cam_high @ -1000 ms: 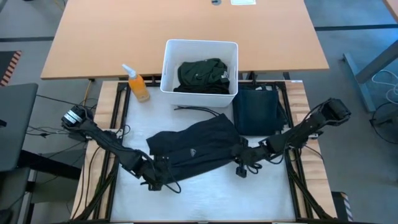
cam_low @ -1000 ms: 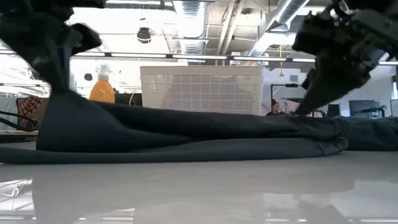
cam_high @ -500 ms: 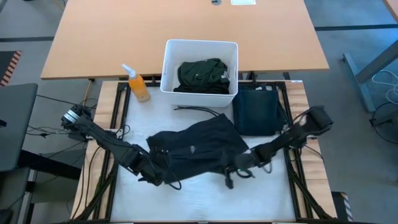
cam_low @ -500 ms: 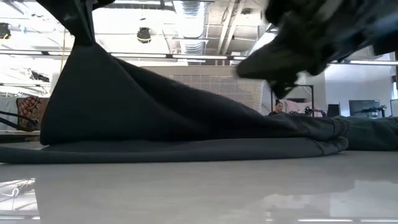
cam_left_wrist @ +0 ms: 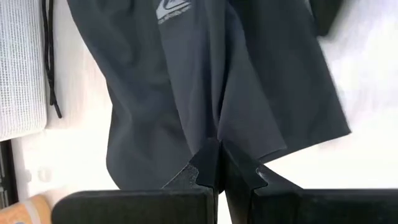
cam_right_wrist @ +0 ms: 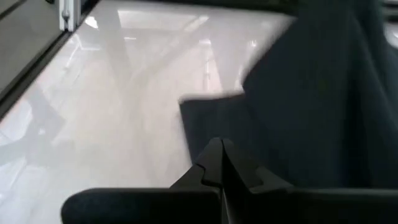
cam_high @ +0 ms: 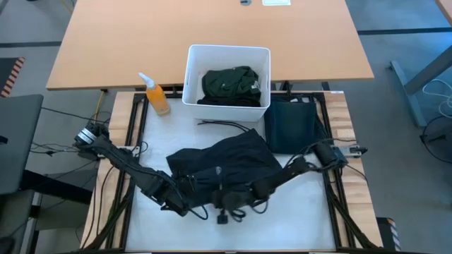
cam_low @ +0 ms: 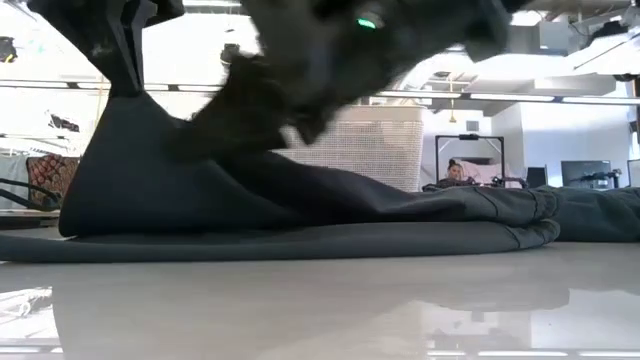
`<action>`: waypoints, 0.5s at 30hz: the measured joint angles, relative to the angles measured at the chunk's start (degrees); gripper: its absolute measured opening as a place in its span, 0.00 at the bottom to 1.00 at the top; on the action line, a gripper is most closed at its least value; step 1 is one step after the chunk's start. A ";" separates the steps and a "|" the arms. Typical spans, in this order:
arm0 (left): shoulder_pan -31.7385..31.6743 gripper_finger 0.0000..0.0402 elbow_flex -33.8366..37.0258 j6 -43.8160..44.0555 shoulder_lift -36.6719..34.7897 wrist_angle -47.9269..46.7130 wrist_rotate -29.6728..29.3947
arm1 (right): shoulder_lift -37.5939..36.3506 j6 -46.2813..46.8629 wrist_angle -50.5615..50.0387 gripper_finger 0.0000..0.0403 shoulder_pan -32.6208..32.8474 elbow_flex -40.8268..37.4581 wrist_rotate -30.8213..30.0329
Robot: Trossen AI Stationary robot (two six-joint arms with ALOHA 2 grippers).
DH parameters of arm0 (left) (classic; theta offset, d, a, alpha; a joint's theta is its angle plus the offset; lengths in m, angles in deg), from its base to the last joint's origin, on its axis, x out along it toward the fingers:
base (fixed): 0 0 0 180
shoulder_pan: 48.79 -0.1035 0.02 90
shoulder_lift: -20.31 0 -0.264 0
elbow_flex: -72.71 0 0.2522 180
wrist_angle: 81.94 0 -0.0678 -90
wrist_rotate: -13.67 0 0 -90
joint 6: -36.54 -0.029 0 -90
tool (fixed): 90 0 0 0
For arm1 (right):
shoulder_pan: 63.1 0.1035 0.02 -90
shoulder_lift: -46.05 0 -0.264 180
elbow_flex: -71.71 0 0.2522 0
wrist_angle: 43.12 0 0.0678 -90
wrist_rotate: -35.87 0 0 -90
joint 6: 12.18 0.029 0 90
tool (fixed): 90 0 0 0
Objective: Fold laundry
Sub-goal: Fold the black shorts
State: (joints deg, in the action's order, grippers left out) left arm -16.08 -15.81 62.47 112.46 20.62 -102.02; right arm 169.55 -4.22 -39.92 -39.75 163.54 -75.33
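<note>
A black garment with a small grey logo lies across the middle of the white table; it is part of the laundry. My left gripper is shut on its near left end, which rises into a peak. The rest slopes down to the flat right end. My right gripper is shut and low over the garment's near edge, close beside the left gripper. In the right wrist view dark cloth reaches up to its fingertips. My left gripper pinches the garment's near left end between its two fingers, coming from above and slanting down. That end is lifted and the cloth fans out taut below the fingers, the rest lying on the table. My right gripper: I cannot tell whether it touches the cloth.
A white bin holding a dark green garment stands at the far edge, with an orange spray bottle to its left. A folded navy garment lies at the far right. A black cord lies behind the black garment.
My left gripper has risen, drawing the garment's left end up into a tall peak while the right end stays flat. My right gripper, shut throughout, has swept from the garment's right end along its near edge toward the table's left, up to the left gripper.
</note>
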 joint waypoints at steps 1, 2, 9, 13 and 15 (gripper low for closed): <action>0.00 0.00 0.00 -0.20 0.36 -0.02 -0.02 | 1.62 -0.42 -0.77 0.05 -0.25 2.59 0.33; -0.05 0.00 0.00 -0.24 0.48 -0.02 -0.06 | 3.37 -0.66 -2.10 0.05 -0.44 4.90 1.21; 0.35 0.00 0.00 1.01 0.52 -0.93 -0.26 | 10.89 2.98 -13.30 0.05 -0.77 15.50 4.43; 0.80 0.00 0.00 1.37 0.52 -1.48 -0.20 | 8.02 2.69 -16.10 0.05 -0.29 15.73 5.46; 0.87 0.00 0.00 1.50 0.52 -1.79 -0.17 | 6.27 0.11 -17.78 0.05 0.53 15.68 6.04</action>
State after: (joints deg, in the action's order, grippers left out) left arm -15.21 -15.81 63.98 112.97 18.83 -102.20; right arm 175.82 -4.11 -57.70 -39.22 179.22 -69.29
